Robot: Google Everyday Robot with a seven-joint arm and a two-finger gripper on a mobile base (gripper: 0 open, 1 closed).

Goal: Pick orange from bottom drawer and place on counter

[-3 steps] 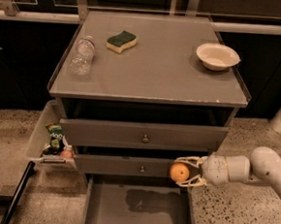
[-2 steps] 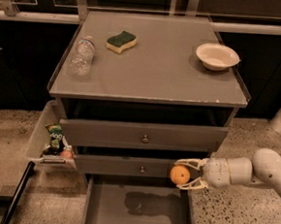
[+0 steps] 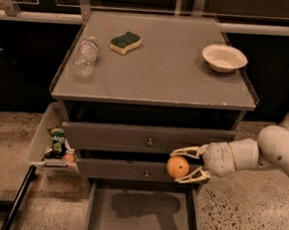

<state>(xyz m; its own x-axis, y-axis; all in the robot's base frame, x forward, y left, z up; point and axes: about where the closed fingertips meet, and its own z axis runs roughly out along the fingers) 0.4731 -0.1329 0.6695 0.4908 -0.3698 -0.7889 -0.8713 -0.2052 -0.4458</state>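
Note:
The orange (image 3: pixel 178 166) is held between the two fingers of my gripper (image 3: pixel 181 165), in front of the middle drawer and above the right part of the open bottom drawer (image 3: pixel 141 214). The arm reaches in from the right. The bottom drawer is pulled out, with a bare grey floor and the arm's shadow on it. The counter (image 3: pixel 158 68) lies above, well higher than the orange.
On the counter lie a clear plastic bottle (image 3: pixel 85 56), a green and yellow sponge (image 3: pixel 126 41) and a white bowl (image 3: pixel 224 57). A side bin (image 3: pixel 42 135) at the left holds a green snack packet (image 3: pixel 57 140) and a small reddish round item (image 3: pixel 69 156). Two knobbed drawers face front.
The gripper holds the orange higher than before; it has also shifted a little sideways. Nothing else moved.

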